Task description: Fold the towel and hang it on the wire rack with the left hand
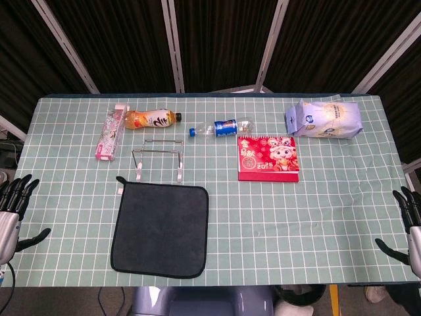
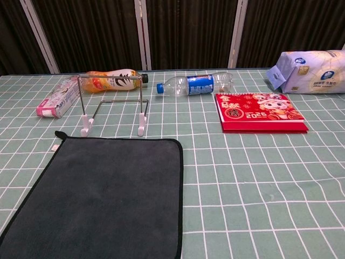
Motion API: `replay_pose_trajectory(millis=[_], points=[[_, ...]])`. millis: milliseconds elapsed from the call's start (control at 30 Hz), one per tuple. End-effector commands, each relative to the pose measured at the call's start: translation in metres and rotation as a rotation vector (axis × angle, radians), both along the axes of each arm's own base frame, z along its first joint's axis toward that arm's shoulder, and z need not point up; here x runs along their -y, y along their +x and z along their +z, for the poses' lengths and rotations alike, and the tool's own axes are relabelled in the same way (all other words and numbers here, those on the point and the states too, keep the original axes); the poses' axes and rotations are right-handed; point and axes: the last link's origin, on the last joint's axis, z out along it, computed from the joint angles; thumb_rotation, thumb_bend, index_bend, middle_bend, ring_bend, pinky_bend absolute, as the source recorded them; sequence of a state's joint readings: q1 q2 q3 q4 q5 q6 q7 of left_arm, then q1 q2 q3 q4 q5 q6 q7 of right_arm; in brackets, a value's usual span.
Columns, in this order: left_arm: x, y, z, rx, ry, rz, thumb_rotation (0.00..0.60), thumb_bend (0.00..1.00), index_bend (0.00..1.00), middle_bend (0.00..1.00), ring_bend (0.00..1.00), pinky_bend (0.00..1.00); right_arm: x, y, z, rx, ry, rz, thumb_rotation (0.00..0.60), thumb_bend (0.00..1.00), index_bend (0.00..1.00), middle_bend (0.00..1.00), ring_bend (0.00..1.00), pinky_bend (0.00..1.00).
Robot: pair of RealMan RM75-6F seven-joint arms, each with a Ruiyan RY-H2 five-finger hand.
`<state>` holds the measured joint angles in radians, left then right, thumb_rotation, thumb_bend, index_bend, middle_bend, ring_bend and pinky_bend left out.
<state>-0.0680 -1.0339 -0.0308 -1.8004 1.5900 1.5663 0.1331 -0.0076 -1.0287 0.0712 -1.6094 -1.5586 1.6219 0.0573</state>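
Towel (image 1: pixel 160 229) lies flat and unfolded on the table (image 1: pixel 329 217), near edge, left of centre. Wire rack (image 1: pixel 157 157) stands upright just beyond it at 12 o'clock, feet near the towel's far hem but apart from it. Nothing started yet, by my read.

Left hand (image 1: pixel 14 207) hovers off the table's left edge, at 9 o'clock from the towel, fingers spread, holding nothing. Right hand (image 1: pixel 406 220) is off the right edge, well apart from everything, fingers also apart and empty. Neither shows in the chest view.

For the fold, I'd say:
- come in from 9 o'clock and pinch the towel's left hem, since that side is nearest the left hand
- carry it over toward 3 o'clock so the edges line up; a narrower strip should fit the rack's top bar better
- cloth looks thick and floppy, so grip well in from the edge or it may slip
- keep the lift low; the rack looks light and a snagged corner could tip it

Tea bottle (image 1: pixel 151 119) sits behind the rack at 12 o'clock, water bottle to its back right, pink box to its left: watch the overshoot when draping. Red calendar (image 1: pixel 268 158) and tissue pack (image 1: pixel 323 119) are out at 2 o'clock, no concern.
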Motion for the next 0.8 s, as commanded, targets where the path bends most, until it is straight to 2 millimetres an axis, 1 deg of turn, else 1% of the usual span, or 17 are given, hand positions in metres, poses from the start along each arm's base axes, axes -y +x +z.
replay_pose_trajectory(millis=[33,133,233,300,400,533,567,600,633,700,767,800], points=[[0.000,0.000,-0.001,-0.002,-0.002,0.000,0.600,0.00,0.00,0.00,0.00,0.00,0.000,-0.001,0.000,-0.001,0.000,-0.003,0.600,0.00,0.05,0.00,0.00,0.00],[0.000,0.000,-0.002,-0.005,-0.009,-0.002,0.600,0.00,0.00,0.00,0.00,0.00,0.001,-0.001,-0.001,0.000,0.004,-0.005,0.600,0.00,0.06,0.00,0.00,0.00],[-0.005,0.002,-0.007,-0.015,-0.027,-0.012,0.600,0.00,0.00,0.00,0.00,0.00,0.001,0.000,-0.002,-0.002,0.009,-0.005,0.600,0.00,0.03,0.00,0.00,0.00],[-0.011,0.007,-0.013,-0.020,-0.056,-0.026,0.600,0.00,0.00,0.00,0.00,0.00,0.002,0.001,-0.002,-0.002,0.009,-0.006,0.600,0.00,0.04,0.00,0.00,0.00],[-0.025,0.019,-0.026,-0.036,-0.115,-0.082,0.600,0.00,0.00,0.00,0.00,0.00,0.003,0.002,-0.003,-0.006,0.012,-0.008,0.600,0.00,0.07,0.00,0.00,0.00],[-0.051,0.044,-0.051,-0.088,-0.221,-0.212,0.600,0.00,0.00,0.00,0.00,0.00,0.004,0.002,-0.003,-0.013,0.009,-0.017,0.600,0.00,0.08,0.00,0.00,0.00],[-0.060,0.055,-0.062,-0.115,-0.261,-0.265,0.600,0.00,0.00,0.00,0.00,0.00,0.004,0.003,-0.003,-0.015,0.007,-0.020,0.600,0.00,0.08,0.00,0.00,0.00],[-0.071,0.079,-0.081,-0.179,-0.326,-0.382,0.600,0.00,0.00,0.00,0.00,0.00,0.005,0.003,-0.002,-0.020,0.002,-0.025,0.600,0.00,0.08,0.00,0.00,0.00],[-0.081,0.094,-0.096,-0.224,-0.370,-0.452,0.600,0.00,0.00,0.00,0.00,0.00,0.006,0.003,-0.002,-0.023,-0.002,-0.031,0.600,0.00,0.08,0.00,0.00,0.00],[-0.090,0.110,-0.113,-0.262,-0.411,-0.515,0.600,0.03,0.01,0.00,0.00,0.00,0.007,0.003,-0.002,-0.029,-0.005,-0.041,0.600,0.00,0.08,0.00,0.00,0.00],[-0.096,0.129,-0.131,-0.315,-0.450,-0.605,0.600,0.10,0.07,0.00,0.00,0.00,0.008,0.002,-0.002,-0.040,-0.007,-0.053,0.600,0.00,0.08,0.00,0.00,0.00],[-0.098,0.136,-0.138,-0.334,-0.459,-0.634,0.600,0.11,0.10,0.00,0.00,0.00,0.009,0.002,-0.003,-0.043,-0.007,-0.058,0.600,0.00,0.08,0.00,0.00,0.00]])
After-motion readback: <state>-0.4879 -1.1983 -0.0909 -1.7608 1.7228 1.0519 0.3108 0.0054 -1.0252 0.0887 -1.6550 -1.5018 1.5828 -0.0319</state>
